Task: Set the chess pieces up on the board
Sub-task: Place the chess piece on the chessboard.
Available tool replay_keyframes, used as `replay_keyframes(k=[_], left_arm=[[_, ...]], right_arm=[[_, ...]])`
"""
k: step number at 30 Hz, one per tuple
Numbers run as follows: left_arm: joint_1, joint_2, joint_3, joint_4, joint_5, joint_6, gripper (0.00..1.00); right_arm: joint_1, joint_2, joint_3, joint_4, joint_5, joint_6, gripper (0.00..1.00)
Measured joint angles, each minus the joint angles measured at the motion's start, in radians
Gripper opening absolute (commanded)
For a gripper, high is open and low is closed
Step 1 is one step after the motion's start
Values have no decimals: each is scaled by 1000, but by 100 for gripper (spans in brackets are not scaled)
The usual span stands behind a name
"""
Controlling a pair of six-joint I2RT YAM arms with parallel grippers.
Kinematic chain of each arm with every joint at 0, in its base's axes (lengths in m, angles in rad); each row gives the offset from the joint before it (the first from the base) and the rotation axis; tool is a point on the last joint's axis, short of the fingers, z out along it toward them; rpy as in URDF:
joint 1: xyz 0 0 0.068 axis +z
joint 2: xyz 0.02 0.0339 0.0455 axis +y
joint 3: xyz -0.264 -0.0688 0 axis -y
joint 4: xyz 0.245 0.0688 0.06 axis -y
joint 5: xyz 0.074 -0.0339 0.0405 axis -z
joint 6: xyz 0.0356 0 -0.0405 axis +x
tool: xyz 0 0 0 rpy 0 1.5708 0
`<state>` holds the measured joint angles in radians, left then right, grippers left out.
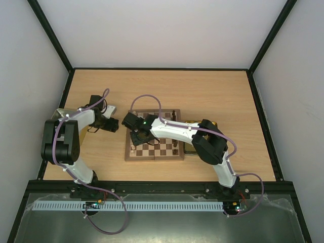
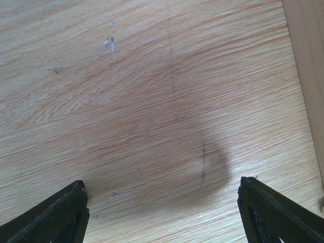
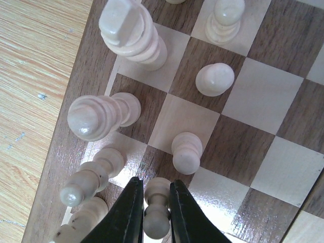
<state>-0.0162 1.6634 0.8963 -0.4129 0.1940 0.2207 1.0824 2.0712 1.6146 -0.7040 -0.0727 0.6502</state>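
Pawn point(image 3: 157, 215) of turned cream wood, between right hand's parted fingers

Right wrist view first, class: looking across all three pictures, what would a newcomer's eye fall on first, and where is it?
The right claw stands slightly open around a small cream piece near the left edge of the board, with other cream pieces standing close around it. The left claw hangs open over bare table wood, just left of the board.
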Motion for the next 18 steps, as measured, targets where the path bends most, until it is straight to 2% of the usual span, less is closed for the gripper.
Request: replay_keyframes(k=[18], left_arm=[[8,0,0,3,5,0,80]], right_arm=[[5,19,11,-2,-2,-4,25]])
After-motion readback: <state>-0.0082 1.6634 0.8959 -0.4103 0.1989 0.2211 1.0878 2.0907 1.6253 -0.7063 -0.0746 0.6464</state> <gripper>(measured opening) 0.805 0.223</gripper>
